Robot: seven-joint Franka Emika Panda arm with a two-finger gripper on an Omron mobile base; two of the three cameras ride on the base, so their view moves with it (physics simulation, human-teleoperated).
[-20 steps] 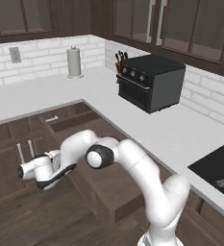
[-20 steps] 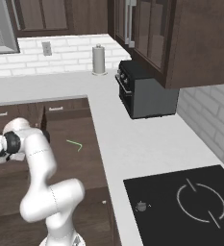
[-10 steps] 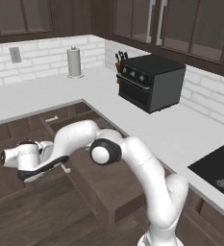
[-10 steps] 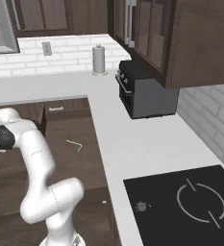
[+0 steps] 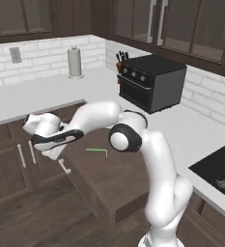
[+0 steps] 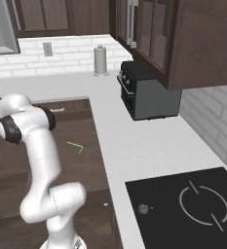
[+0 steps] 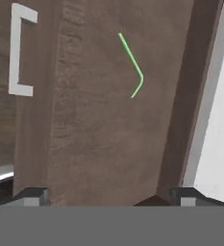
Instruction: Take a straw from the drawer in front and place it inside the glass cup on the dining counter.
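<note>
The drawer (image 5: 119, 178) stands pulled out, its dark wooden floor bare around the thin green straw (image 5: 97, 151), which lies flat on it with its bent end to the right. The right base view has the straw (image 6: 76, 146) near the middle of the drawer (image 6: 81, 165). My gripper (image 5: 53, 147) hovers above the drawer's front edge, left of the straw, pointing down. In the hand view the gripper (image 7: 108, 197) is open with nothing between its fingertips; the straw (image 7: 132, 65) lies ahead and the silver handle (image 7: 19, 50) is off to the upper left. The glass cup and the dining counter are out of view.
A white L-shaped worktop (image 5: 32, 96) wraps around the drawer. On it stand a black toaster oven (image 5: 152, 82), a knife block (image 5: 119, 60) and a paper towel roll (image 5: 75, 62). A black cooktop (image 6: 193, 204) lies at the right. Brown cabinets (image 5: 12, 164) flank the drawer's left.
The jaws have spread wide from about half shut. The hand swung left, then lifted and came back above the drawer's front edge. The straw has not moved.
</note>
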